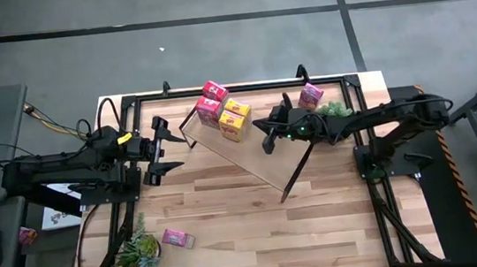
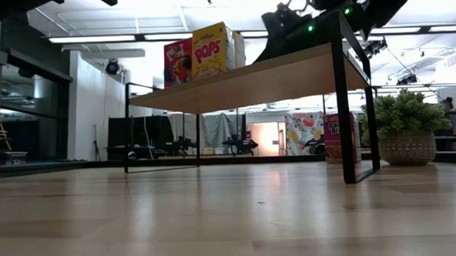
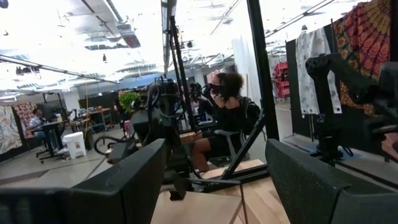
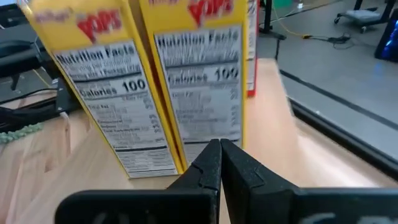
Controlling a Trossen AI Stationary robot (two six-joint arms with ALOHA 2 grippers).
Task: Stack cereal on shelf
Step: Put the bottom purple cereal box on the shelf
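Overhead, you see the shelf lying slantwise across the table, with four cereal boxes bunched at its far end: two red ones and two yellow ones. A pink box stands off the shelf beside a potted plant, and another pink box lies flat near a second plant at the near left. Your right gripper sits over the shelf just beside the yellow pair, fingers pressed together and holding nothing; your left gripper waits off the shelf's left end with its fingers spread wide and empty. From table height, a red box and a yellow box stand upright on the board, and a pink box stands on the table beyond it. The left wrist view shows its own spread fingers and the room, where a person sits. The right wrist view has the closed fingertips right up against the yellow boxes' nutrition panels. These cartons look light, thin-walled and smooth, so I'd take each across its narrow sides, gently, since a hard squeeze would likely buckle it and a nudge would tip it.
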